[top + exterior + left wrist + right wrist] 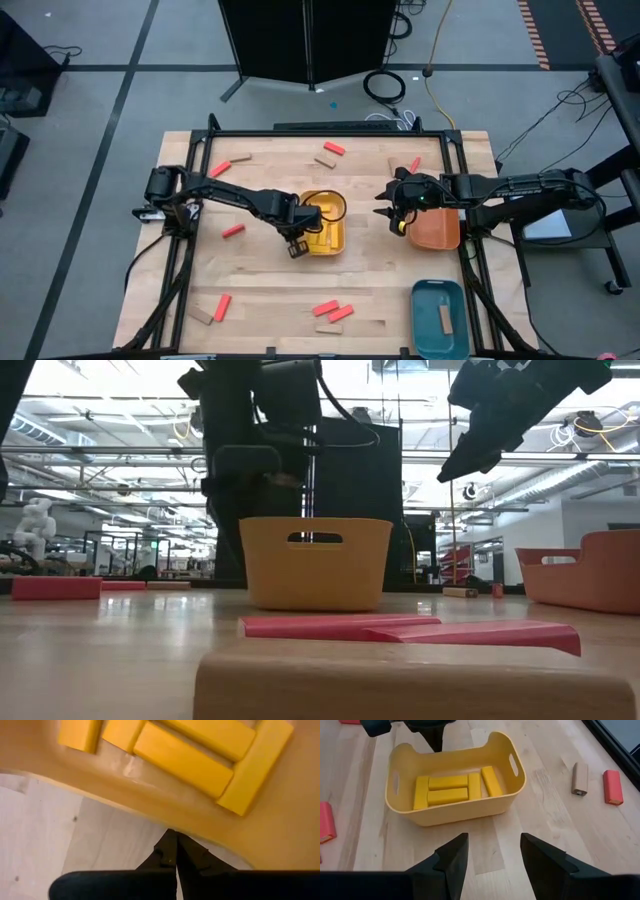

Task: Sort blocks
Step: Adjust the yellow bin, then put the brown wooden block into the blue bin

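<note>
Red and tan blocks (332, 311) lie scattered flat on the wooden table (260, 280) from above; one tan block rests in the teal tray (437, 318). Low down, red blocks overlap in front of the yellow tray (314, 563). The left gripper (175, 854), fingers together, sits beside its rim. The right gripper (493, 851), fingers apart and empty, faces yellow blocks (448, 790) inside it.

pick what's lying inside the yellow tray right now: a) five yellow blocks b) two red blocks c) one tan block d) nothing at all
a: the right wrist view looks down into the yellow tray and shows five yellow blocks lying flat on its floor, with no red or tan ones among them.
</note>
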`<action>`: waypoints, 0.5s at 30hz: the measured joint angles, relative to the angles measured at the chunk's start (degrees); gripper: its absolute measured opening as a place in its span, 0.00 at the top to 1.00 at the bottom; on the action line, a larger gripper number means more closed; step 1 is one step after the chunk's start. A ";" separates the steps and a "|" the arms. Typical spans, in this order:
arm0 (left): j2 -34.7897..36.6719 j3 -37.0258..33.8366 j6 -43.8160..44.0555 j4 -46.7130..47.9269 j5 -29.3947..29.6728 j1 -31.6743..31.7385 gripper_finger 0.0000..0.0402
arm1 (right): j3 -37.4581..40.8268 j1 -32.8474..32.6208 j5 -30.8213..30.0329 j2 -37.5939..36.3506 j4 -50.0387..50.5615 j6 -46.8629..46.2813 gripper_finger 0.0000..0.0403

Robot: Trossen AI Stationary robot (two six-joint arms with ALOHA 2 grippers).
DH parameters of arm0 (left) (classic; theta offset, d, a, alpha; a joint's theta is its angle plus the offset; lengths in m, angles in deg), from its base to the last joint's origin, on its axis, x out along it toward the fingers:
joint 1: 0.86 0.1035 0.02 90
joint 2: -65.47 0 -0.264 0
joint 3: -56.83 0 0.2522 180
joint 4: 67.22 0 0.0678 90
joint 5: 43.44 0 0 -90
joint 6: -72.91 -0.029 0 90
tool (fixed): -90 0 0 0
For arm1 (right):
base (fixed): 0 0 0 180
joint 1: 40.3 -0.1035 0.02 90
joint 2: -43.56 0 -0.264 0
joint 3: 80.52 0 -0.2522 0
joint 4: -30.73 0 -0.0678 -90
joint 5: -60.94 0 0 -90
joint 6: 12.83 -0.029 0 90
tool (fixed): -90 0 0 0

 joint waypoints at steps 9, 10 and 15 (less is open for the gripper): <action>9.43 3.79 0.23 15.52 10.81 -4.35 1.00 | 0.00 0.01 0.08 -0.01 0.97 -0.17 0.57; 11.44 3.97 1.34 16.62 10.08 -5.40 1.00 | -0.02 0.02 0.08 -0.02 0.98 -0.36 0.57; 19.00 3.62 13.35 27.26 -0.20 -11.26 1.00 | -0.02 0.00 0.09 0.18 1.34 -0.94 0.57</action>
